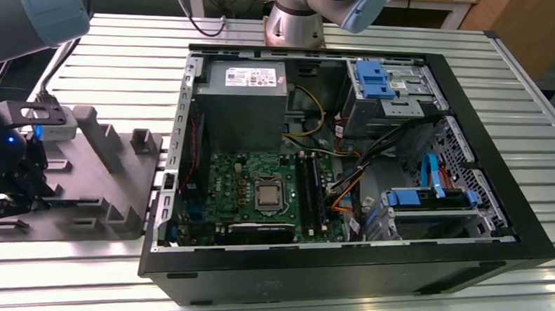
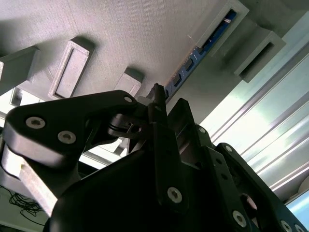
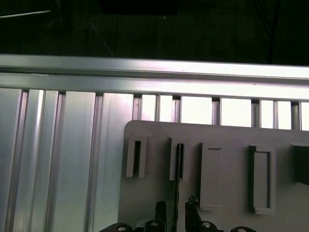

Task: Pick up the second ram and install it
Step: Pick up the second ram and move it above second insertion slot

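Gripper (image 3: 176, 211) low over the grey holder (image 1: 103, 165), jaws parted, one finger on each side of the second ram (image 3: 178, 162), not pinching it. The ram stands on edge in a holder slot. To the exterior view's right of the holder lies the open computer case (image 1: 528, 208).

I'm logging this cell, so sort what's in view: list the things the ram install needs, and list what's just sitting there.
For the job: the second ram, standing in the grey holder; gripper at it; motherboard with its black slots.
Just there: power supply, blue drive caddies, cables.
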{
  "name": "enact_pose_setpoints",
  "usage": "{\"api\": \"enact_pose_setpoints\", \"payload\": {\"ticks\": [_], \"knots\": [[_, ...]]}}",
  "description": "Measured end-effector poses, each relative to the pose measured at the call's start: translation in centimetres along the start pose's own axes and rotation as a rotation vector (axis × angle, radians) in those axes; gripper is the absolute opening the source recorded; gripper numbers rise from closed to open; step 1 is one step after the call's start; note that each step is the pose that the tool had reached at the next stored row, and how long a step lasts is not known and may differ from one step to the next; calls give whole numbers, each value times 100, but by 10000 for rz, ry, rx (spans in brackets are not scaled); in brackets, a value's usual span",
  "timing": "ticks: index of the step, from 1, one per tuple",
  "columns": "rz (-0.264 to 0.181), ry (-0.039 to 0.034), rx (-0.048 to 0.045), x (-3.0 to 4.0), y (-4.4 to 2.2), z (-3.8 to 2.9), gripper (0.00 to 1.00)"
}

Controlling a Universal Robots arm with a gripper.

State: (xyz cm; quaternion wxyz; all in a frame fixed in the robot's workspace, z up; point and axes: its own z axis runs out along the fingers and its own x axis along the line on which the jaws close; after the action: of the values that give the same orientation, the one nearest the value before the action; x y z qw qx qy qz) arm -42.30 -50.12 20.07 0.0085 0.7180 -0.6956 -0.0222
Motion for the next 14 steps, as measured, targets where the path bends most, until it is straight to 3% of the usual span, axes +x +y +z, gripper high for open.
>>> {"api": "enact_pose_setpoints", "payload": {"ticks": [7,8,13,14], "knots": [[0,0,0,-1,0,0,28],[0,0,-1,-1,0,0,21],[-1,1,0,-1,0,0,20],[0,1,0,-2,0,0,13]]}}
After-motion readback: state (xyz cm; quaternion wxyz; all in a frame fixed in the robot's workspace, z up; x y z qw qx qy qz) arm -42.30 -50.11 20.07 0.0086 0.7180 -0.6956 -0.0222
